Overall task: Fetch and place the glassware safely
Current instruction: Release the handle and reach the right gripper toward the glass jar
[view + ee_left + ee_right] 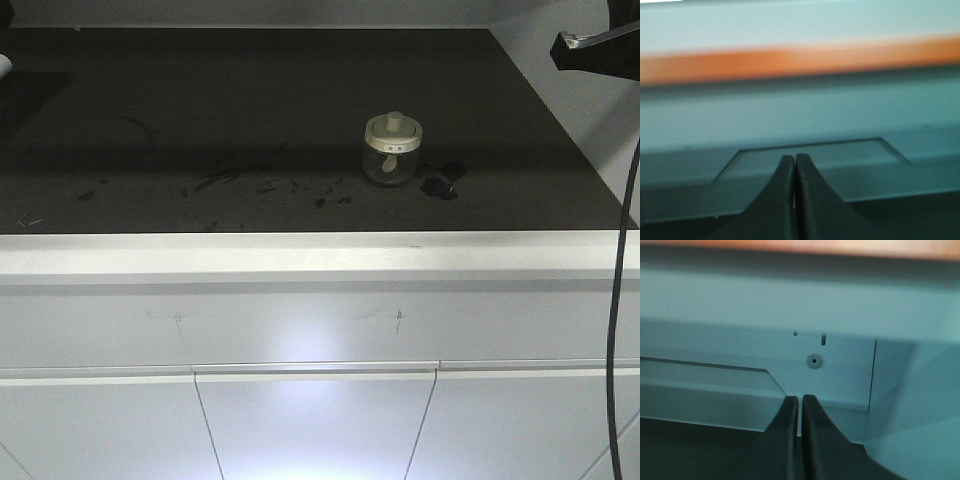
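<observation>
A lab, by its stained black benchtop [250, 100] and white drawers [315, 420]

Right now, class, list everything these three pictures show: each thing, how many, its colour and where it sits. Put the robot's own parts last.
jar: one, clear glass with a cream lid, upright on the counter, right of centre.
counter: one, dark, fills the upper part of the front view.
smudges: a few, black, on the counter just right of the jar; fainter marks lie to its left.
cabinet: one, white, below the counter.
cable: one, black, hanging at the right edge.
orange band: one, blurred, across the left wrist view.
round fastener: one, grey, on a white panel in the right wrist view.
left gripper: one, black, shut, empty.
right gripper: one, black, shut, empty.
</observation>
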Controlling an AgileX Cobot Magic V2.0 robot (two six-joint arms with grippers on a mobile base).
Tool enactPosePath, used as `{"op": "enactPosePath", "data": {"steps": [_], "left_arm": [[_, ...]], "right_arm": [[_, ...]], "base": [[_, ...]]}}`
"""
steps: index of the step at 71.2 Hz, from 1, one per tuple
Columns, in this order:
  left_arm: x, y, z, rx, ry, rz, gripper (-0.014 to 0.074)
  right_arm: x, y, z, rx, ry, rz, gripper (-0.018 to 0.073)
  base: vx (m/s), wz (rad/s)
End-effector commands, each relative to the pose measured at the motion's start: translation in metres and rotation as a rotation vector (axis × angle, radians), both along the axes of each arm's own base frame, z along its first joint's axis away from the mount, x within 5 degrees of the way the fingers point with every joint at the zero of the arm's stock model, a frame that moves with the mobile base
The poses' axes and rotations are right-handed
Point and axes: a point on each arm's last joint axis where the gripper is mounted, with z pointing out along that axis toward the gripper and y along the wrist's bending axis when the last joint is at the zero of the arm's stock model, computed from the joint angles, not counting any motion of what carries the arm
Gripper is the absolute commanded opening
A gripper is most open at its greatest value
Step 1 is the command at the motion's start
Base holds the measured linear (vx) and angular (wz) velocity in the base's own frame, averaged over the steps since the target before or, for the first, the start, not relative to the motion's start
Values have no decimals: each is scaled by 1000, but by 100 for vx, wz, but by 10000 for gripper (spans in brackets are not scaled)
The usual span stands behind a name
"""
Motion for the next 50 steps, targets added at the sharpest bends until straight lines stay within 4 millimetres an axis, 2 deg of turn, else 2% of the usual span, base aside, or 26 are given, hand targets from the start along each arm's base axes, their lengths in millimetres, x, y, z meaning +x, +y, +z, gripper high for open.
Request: {"op": "enactPosePath", "data": {"steps": [1,12,24,39,50], "left_arm": [[-10,-1,22,-14,-98,-8,-7],[-10,-1,22,-14,-98,-8,-7],[-15,-1,22,-10,-49,-6,-7],[-36,-1,19,33,119,5,-7],[-63,0,10,33,115,5,-7]], "right_arm": [[-10,0,26,-2,-124,7,-1],[-12,0,27,-3,-120,6,-1],[-20,-2,30,-4,-32,-14,-1],[-42,-5,35,15,85,-41,-1],[-63,-5,23,20,67,-32,-1]], "base": [[0,0],[0,0],[0,0],[0,0],[0,0]]}}
